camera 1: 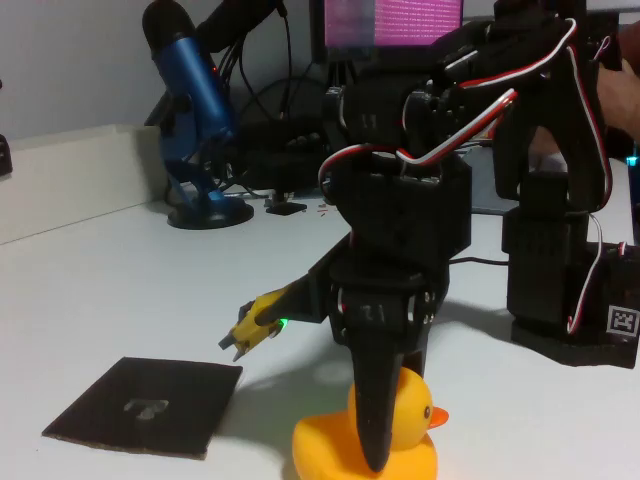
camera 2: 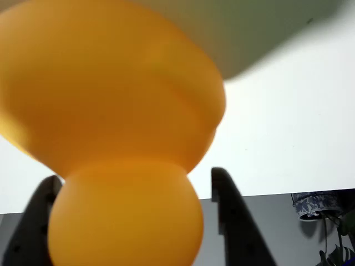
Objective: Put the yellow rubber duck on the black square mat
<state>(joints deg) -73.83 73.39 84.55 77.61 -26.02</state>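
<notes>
1. Fixed view: the yellow rubber duck (camera 1: 405, 440) is seen resting on the white table (camera 1: 120, 290) at the bottom edge, beak turned to the right. The black arm's gripper (camera 1: 378, 455) is lowered over it, one dark finger (camera 1: 375, 400) crossing the front of the duck's body. The black square mat (camera 1: 150, 405) is laid flat to the left, apart from the duck. A blue microphone (camera 1: 190, 110) is stood at the back.
2. Wrist view: the yellow rubber duck (camera 2: 122, 138) is seen blurred and very close, its round head set between the two dark fingers (camera 2: 227, 216), which stand spread just beside it; whether it is actually pinched cannot be told
</notes>
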